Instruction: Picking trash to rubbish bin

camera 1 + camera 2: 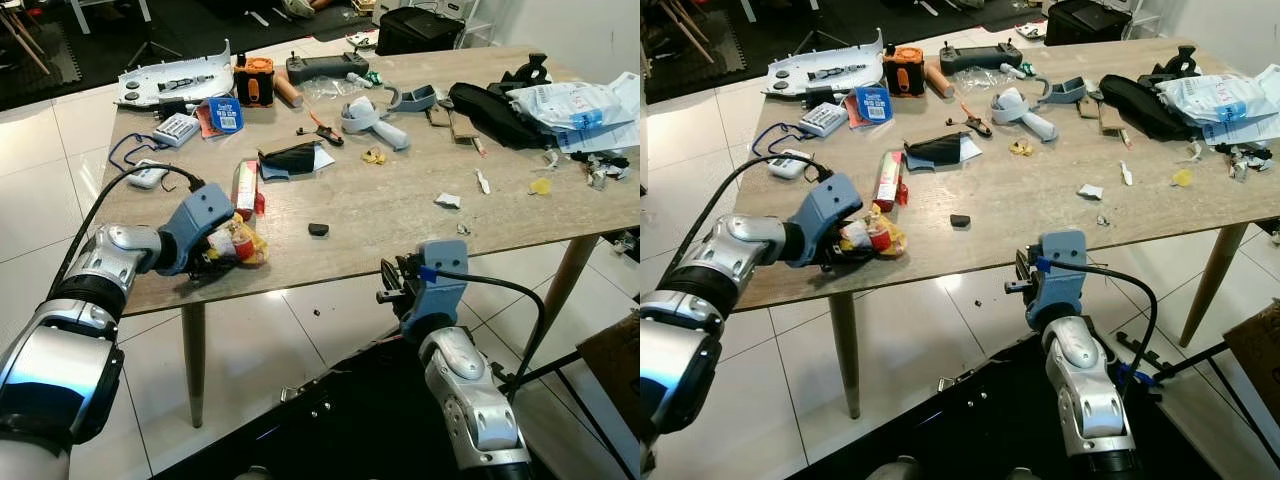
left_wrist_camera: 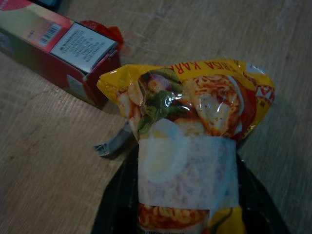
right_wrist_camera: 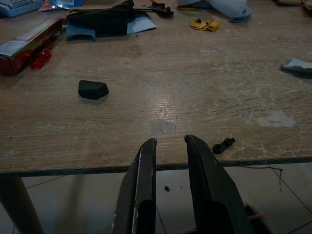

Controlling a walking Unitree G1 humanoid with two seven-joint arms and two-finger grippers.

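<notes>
I see the L gripper (image 1: pixel 222 250) clamped on the yellow noodle packet (image 1: pixel 240 241) at the near-left edge of the wooden table (image 1: pixel 400 205); its long axis runs along the fingers, free end pointing away from the wrist, beside a red box (image 1: pixel 245 188). The R gripper (image 3: pixel 169 161) hovers just off the near edge, fingers a bit apart w/ nothing between.

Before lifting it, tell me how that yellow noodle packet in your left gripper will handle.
The noodle packet looks crinkled and puffy, so probably light and floppy. Its glossy film may slip in the left gripper. Flat-sided, it seems unlikely to roll on the table.
</notes>
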